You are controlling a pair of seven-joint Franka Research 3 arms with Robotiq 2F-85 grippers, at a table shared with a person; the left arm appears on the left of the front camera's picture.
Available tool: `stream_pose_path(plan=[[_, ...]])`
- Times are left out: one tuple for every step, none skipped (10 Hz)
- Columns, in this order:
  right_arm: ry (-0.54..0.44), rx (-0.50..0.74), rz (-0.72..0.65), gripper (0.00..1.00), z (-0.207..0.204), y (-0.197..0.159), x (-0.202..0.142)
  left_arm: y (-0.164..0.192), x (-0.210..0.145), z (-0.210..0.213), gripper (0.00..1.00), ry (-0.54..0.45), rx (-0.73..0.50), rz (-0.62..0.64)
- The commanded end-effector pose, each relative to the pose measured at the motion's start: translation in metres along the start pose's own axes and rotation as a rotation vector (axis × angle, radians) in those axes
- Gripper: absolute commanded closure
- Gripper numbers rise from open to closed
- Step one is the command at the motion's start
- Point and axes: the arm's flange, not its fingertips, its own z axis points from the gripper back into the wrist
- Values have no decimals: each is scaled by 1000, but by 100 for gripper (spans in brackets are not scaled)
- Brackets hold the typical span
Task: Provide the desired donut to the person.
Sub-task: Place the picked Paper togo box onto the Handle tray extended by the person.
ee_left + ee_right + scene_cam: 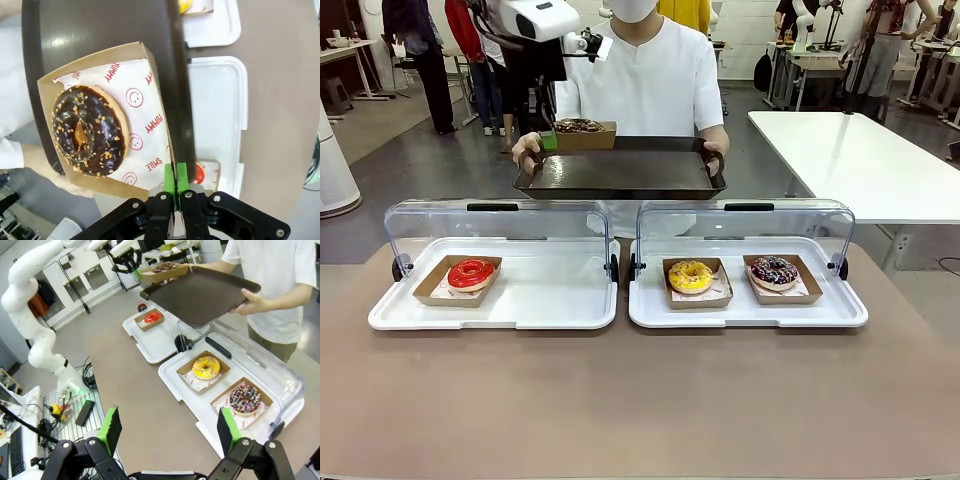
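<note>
reaching in from the far left, the left gripper [175,172] is pinched shut on the rim of a cardboard boat [145,125] lined with printed paper, and the chocolate donut [89,131] with nut crumbs lies flat inside it. the boat sits at the far left corner of the dark brown serving tray [620,172]; whether it rests on the tray or hangs just above it i cannot tell. the person [650,80] in the white shirt stands at the far side of the table [640,400] and grips the tray by both short ends with their hands [525,150]. nearer, on the table's left, a white display tray [550,300] with its clear lid [500,225] tipped back holds a red glazed donut [471,272] in its own boat at the left end. just beside it to the right, a second white tray [750,312], lid also back, holds a yellow donut [690,276] and, right of that, a dark sprinkled donut [774,270]. the right gripper [169,430] hangs above the near right of the table with its jaws spread wide and nothing between them.
</note>
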Motion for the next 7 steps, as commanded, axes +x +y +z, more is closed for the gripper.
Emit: stream_pose_path(plan=[[-19, 10, 7, 0, -1, -1, 0, 20, 3, -8, 99, 22, 25, -2], [-19, 10, 7, 0, -1, -1, 0, 34, -1, -19, 99, 18, 11, 4], [-19, 10, 7, 0, -1, -1, 0, 46, -5, -29, 99, 9, -15, 15], [-19, 10, 7, 0, -1, -1, 0, 54, -9, -37, 99, -10, -36, 31], [-19, 10, 7, 0, -1, -1, 0, 58, -12, -46, 99, -16, -51, 39], [-19, 10, 7, 0, -1, -1, 0, 63, -13, -56, 99, -17, -72, 38], [-19, 10, 7, 0, -1, -1, 0, 68, -14, -64, 99, -18, -88, 34]])
